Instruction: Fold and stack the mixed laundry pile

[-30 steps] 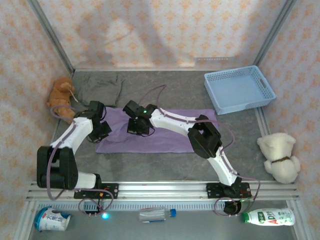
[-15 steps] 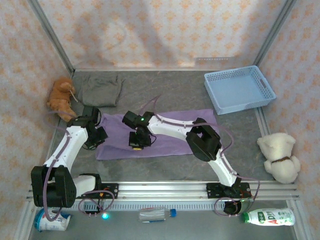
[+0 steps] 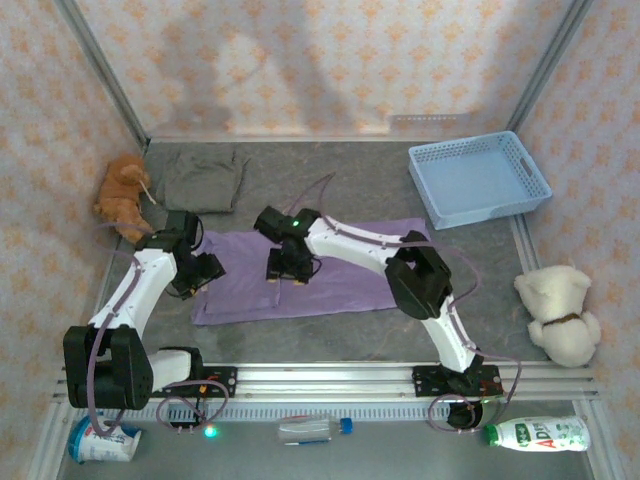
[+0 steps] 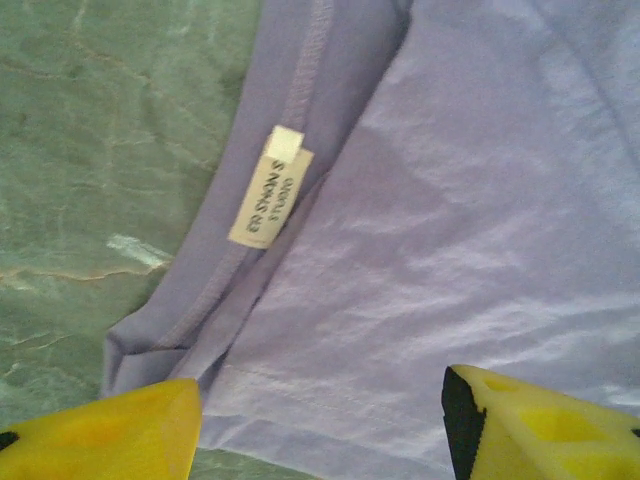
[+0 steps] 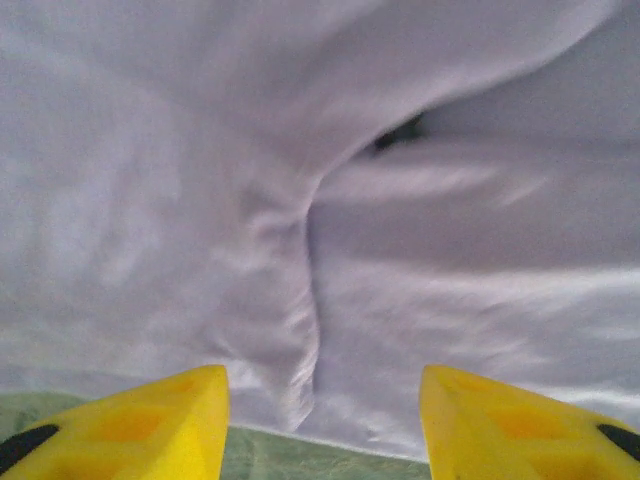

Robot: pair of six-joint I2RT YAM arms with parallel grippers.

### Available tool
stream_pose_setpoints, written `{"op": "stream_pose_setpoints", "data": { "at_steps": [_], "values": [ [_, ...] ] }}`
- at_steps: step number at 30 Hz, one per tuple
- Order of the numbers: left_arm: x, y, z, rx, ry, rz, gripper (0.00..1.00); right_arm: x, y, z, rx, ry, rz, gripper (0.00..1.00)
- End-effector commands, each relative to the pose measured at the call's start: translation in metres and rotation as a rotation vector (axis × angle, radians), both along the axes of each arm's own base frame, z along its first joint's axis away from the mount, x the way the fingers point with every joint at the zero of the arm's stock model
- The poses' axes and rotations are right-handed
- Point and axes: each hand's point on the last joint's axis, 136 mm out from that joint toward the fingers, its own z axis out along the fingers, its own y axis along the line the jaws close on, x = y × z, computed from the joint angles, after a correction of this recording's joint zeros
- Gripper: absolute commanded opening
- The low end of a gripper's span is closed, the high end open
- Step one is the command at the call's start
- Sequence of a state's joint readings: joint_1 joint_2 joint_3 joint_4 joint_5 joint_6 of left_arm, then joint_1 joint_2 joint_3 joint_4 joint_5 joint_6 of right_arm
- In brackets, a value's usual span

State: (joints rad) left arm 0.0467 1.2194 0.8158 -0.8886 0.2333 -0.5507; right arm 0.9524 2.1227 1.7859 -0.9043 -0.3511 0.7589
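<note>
Shirt: the lavender-purple short-sleeved cloth shirt (image 3: 345, 275) lay spread as a long flat band across the middle of the grey stone-patterned table (image 3: 350, 190), only a narrow gap away from the other garment.
Trousers: the grey-brown trouser-like cloth piece (image 3: 203, 178) lay flat in a rough rectangle at the far left of the table, just beside the orange plush toy (image 3: 122, 195).
Done so far: judging by its narrow oblong shape, the shirt seemed folded lengthwise at least once, though its near left edge ran uneven.
Left to do: the shirt looked to need shorter folds. Whether the grey-brown piece was properly folded could not be told. Nothing was stacked yet, so most of the task appeared to remain.
Left jaws: spread apart over the shirt's left end, pinching nothing, their yellow fingers (image 4: 100, 430) wide of the cloth lying flat beneath.
Right jaws: also spread, low over the shirt's middle, with yellow fingers (image 5: 130, 420) either side of a raised wrinkle (image 5: 300, 300) and gripping nothing.
Overhead view alone gave: the whole layout, the gap between the two garments, the light blue lattice plastic basket (image 3: 478, 143) at far right and the cream plush toy (image 3: 556, 310).
Left wrist view alone gave: a small cream sewn label (image 4: 270, 187) on a doubled hem, and a turned-under corner at the cloth's edge.
Right wrist view alone gave: the wrinkle and a dark gap (image 5: 400, 132) under a lifted layer, which suggested the fold was not lying flat.
</note>
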Motion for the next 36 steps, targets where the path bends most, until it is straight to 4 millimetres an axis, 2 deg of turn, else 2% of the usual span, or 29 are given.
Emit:
{"op": "stream_pose_setpoints", "data": {
  "at_steps": [1, 4, 8, 11, 14, 19, 21, 25, 28, 31, 36],
  "values": [
    [0.027, -0.010, 0.007, -0.067, -0.081, 0.040, 0.63, 0.044, -0.047, 0.024, -0.089, -0.124, -0.045, 0.47],
    [0.042, -0.024, 0.001, -0.101, -0.105, 0.032, 0.54, 0.079, -0.076, 0.021, -0.163, -0.192, -0.071, 0.42],
    [0.049, -0.053, -0.015, -0.109, -0.084, 0.000, 0.52, 0.113, -0.119, 0.000, -0.237, -0.191, -0.133, 0.37],
    [0.044, -0.064, -0.030, -0.062, -0.043, 0.004, 0.52, 0.126, -0.142, -0.020, -0.241, -0.162, -0.151, 0.37],
    [0.035, -0.069, -0.046, -0.036, 0.001, 0.038, 0.53, 0.131, -0.159, -0.034, -0.260, -0.138, -0.140, 0.38],
    [0.028, -0.092, -0.077, -0.045, 0.105, 0.009, 0.53, 0.124, -0.193, -0.060, -0.306, -0.058, -0.165, 0.38],
    [0.033, -0.105, -0.086, -0.042, 0.132, -0.016, 0.53, 0.118, -0.211, -0.068, -0.325, -0.021, -0.193, 0.38],
    [0.055, -0.150, -0.096, -0.063, 0.148, -0.082, 0.52, 0.096, -0.249, -0.078, -0.346, 0.062, -0.265, 0.38],
    [0.080, -0.180, -0.098, -0.037, 0.142, -0.144, 0.52, 0.077, -0.271, -0.080, -0.362, 0.095, -0.295, 0.37],
    [0.114, -0.203, -0.096, -0.018, 0.117, -0.179, 0.52, 0.058, -0.287, -0.079, -0.383, 0.118, -0.318, 0.38],
    [0.187, -0.217, -0.083, 0.084, 0.063, -0.241, 0.53, 0.043, -0.307, -0.070, -0.473, 0.128, -0.366, 0.41]
  ]
}}
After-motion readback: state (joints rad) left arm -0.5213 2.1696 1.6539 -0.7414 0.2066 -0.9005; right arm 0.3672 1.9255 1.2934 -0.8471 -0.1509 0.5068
